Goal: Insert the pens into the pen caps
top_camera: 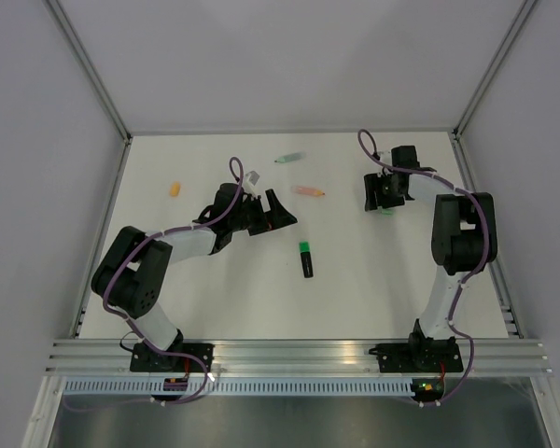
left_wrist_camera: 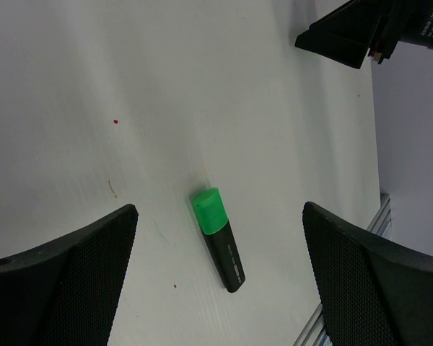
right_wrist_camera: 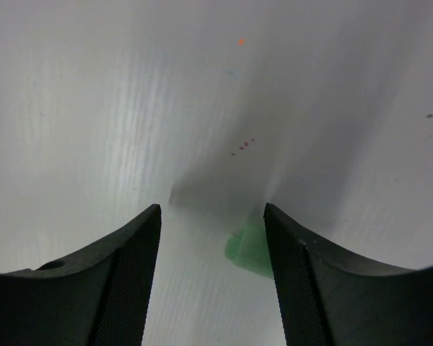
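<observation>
A: Starting from the near rail, how much is done?

B: Little, I judge. Nearest lies the black pen, flat on the table about mid-field. Its green end may be a cap already seated; I cannot tell. Just beyond it hangs the left gripper, jaws spread wide, holding nothing.

A: And the right gripper?

B: It is further out, on the right side. Its jaws are parted and grip nothing. A green cap lies loose between them, close against one finger.

A: The rest?

B: At centre lies the orange pen, bare-tipped, with the orange cap well apart from it at the left. Farthest out is the mint pen, also uncapped. I see no third cap.

A: So at least two pens are left to cap.

B: Yes, by my reckoning.

A: Room to move?

B: Plenty in the middle, between the arms. It is tighter at the margins: the orange cap sits near the left wall, the mint pen near the back wall, and the right gripper works towards the right edge.
</observation>
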